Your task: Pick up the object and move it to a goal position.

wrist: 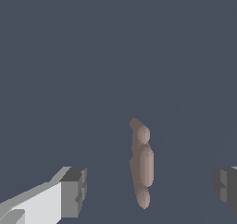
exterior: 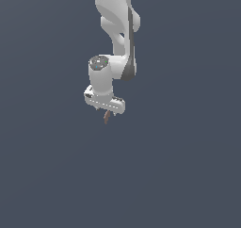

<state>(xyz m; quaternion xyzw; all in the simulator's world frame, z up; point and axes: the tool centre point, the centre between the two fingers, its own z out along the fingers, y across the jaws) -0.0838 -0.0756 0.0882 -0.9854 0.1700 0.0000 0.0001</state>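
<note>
one reddish-brown stick (wrist: 141, 163) hangs below the white gripper (exterior: 107, 113) in the exterior view. your wrist view shows it between two grey fingertips (wrist: 74, 191), both well apart from it: the gripper is spread, gripping nothing. one panda arm (exterior: 117, 29) rises above.

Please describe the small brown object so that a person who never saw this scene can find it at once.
Find the white robot arm against the plain grey-blue background, then follow it to the gripper. The object is the slender reddish-brown sliver at its pale fingertips, the only brown thing there.
</note>
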